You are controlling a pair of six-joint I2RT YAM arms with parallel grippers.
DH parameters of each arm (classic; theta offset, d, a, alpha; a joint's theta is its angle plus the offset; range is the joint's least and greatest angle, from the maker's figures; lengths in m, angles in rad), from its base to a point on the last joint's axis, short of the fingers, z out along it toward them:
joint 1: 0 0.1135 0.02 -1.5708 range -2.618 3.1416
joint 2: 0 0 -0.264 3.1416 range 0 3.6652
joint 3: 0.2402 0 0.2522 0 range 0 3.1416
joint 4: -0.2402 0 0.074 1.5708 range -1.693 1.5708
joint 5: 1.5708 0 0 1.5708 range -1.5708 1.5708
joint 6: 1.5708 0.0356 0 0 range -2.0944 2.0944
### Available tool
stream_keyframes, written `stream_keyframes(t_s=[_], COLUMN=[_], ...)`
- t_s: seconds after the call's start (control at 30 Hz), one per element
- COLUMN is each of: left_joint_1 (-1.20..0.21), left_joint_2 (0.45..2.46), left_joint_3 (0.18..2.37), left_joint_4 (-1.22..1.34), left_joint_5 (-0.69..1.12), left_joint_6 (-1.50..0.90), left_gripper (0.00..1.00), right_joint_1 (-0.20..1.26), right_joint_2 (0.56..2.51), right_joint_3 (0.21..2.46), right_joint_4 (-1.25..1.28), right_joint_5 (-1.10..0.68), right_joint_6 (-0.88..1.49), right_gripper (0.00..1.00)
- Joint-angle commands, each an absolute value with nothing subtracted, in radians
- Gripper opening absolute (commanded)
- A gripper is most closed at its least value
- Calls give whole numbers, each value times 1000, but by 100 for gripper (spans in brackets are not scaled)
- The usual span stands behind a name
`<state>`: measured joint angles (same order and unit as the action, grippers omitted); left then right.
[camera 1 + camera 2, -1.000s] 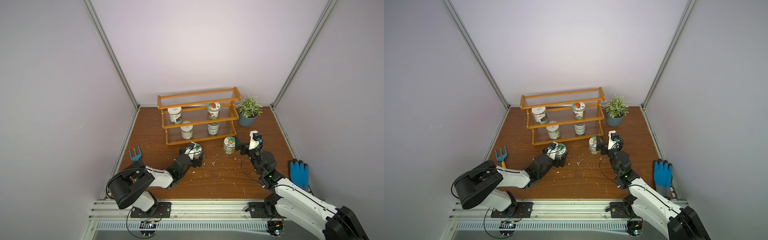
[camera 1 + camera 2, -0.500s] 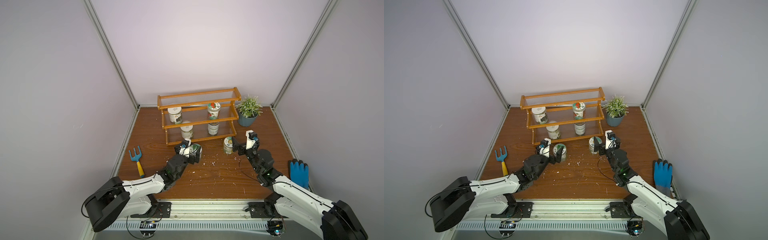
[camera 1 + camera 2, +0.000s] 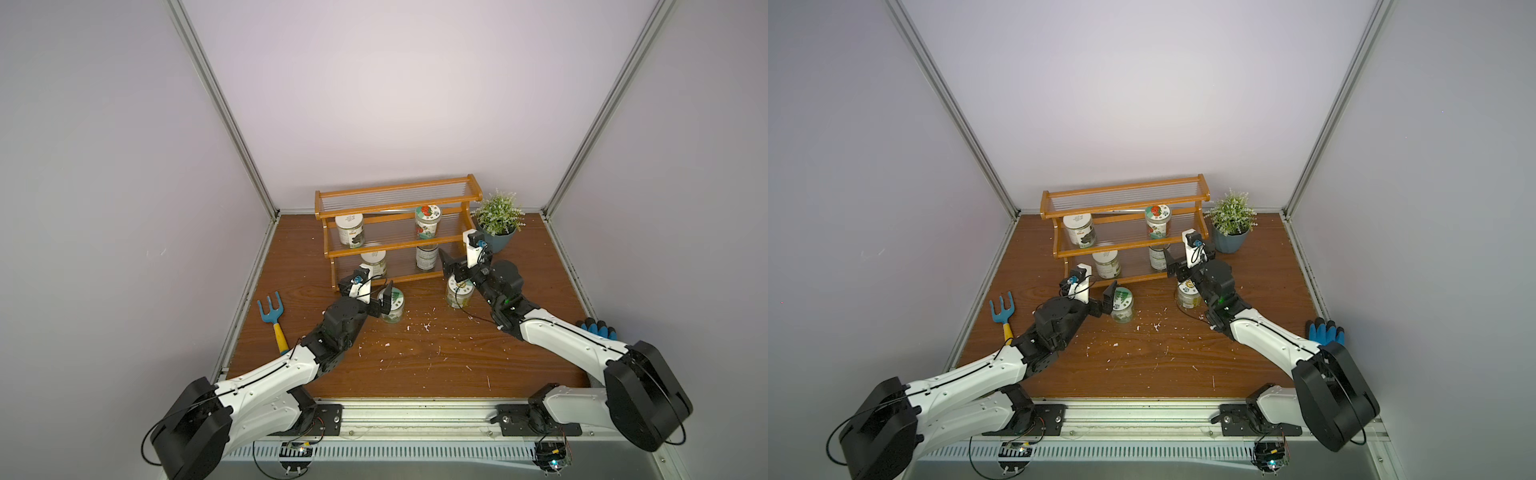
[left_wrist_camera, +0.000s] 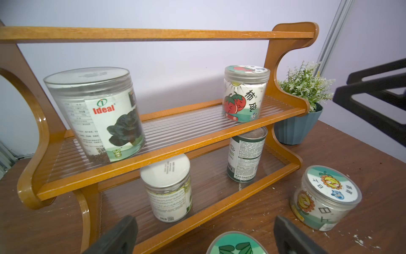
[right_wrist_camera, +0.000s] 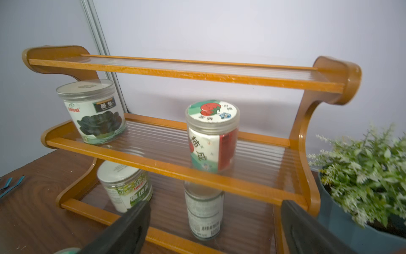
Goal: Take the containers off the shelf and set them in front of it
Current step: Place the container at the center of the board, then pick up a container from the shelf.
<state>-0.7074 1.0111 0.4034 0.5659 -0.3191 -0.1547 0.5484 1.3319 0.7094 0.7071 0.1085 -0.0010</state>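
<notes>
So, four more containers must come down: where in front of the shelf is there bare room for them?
Free: the table strip between tree jar and sunflower jar, just before the shelf; the wide patch nearer, between left arm and right arm. Crowded: over the tree jar, where the left gripper hangs, and by the pot, where the right gripper hangs.

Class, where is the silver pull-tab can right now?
In the left wrist view, the silver can stands on the bottom tier of the shelf, toward its right end by the plant pot, directly below the red-fruit jar.
</notes>
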Motion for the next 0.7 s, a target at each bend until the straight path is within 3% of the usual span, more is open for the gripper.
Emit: stream_keyframes(t_s=[0.0,0.33,0.67], left_joint_1=[-661,-526,-506], left_joint_2=[950,813,838], left_joint_3=[423,424,439], left_joint_4=[494,343,340], left_joint_5=[-216,-134,-130], left_joint_6=[-221,-287,-278], left_gripper=[100,100,100], right_joint_1=[549,528,508], right_joint_2=[1400,1617,1765], right_joint_3=[813,1013,1141], right_joint_4=[742,746,785], right_joint_5=[59,29,31], right_joint_6=[-73,-75,-33], right_gripper=[99,99,99])
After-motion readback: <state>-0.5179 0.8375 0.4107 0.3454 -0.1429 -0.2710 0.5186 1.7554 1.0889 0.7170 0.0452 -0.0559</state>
